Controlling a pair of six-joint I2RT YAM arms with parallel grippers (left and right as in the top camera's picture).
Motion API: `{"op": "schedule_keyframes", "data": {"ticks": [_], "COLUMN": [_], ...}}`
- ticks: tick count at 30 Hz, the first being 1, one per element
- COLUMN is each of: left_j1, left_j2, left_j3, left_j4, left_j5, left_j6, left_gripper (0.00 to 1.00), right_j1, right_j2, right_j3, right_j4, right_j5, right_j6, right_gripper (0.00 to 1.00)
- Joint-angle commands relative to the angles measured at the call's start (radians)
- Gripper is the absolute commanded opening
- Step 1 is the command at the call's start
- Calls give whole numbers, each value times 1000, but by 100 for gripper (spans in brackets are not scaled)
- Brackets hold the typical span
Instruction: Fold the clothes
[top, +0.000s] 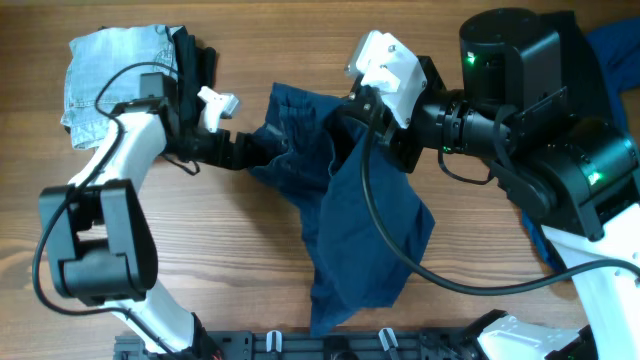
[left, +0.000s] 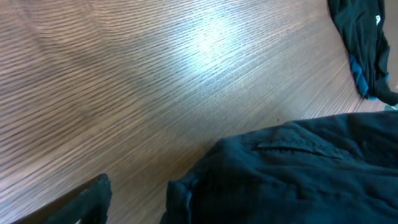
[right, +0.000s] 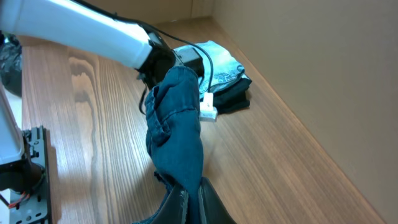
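The dark navy shorts (top: 365, 230) hang bunched above the middle of the table, their lower part trailing toward the front edge. My right gripper (top: 350, 112) is shut on their upper edge and holds them up; in the right wrist view the cloth (right: 177, 124) is pinched between the fingers (right: 194, 199). My left gripper (top: 243, 150) is at the shorts' left edge. In the left wrist view one finger shows at the lower left, bare wood lies in the jaw gap (left: 143, 193), and the shorts (left: 298, 174) cover the other finger.
A folded light-blue denim garment (top: 110, 70) lies on a dark garment (top: 200, 60) at the back left, also seen in the right wrist view (right: 217, 62). A blue cloth (top: 615, 50) lies at the back right behind the right arm. A dark garment (left: 364, 43) lies on the wood.
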Motion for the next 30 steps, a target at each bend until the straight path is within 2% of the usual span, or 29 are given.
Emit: {"op": "schedule_keyframes", "data": {"ticks": [1,2,3,6,9,14,20,26,30], "left_j1": [-36,-37,-35,-16,1,4,4,4,4], "left_j2": [13,13,13,-2,-76,-290,-597,-784,-873], "left_j3": [-6,-5,-1,29,59,114,151,214,227], "left_j4": [39,44,48,45,43,56,188,121,55], "left_j5": [31,31,31,32,39,34,-47,-152,-217], "left_j6": [-51,-72,-127,-256,-321,-379,-580,-599,-621], "left_gripper": [41,17,4,4,4,4,4,4,4], "right_j1": [2,2,0,-34,-89,-207,-273,-277,-314], "right_j2": [-2,-2,-2,-2,-1,13,68,-8,-93], "right_j3": [24,24,24,24,23,14,15,26,26], "right_j4": [14,15,17,29,32,19,8,32,13], "right_j5": [-6,-2,5,7,8,7,-5,1,108], "right_j6": [-21,-20,-20,-15,5,10,10,46,246], "right_gripper": [4,4,4,4,4,4,4,4,4]}}
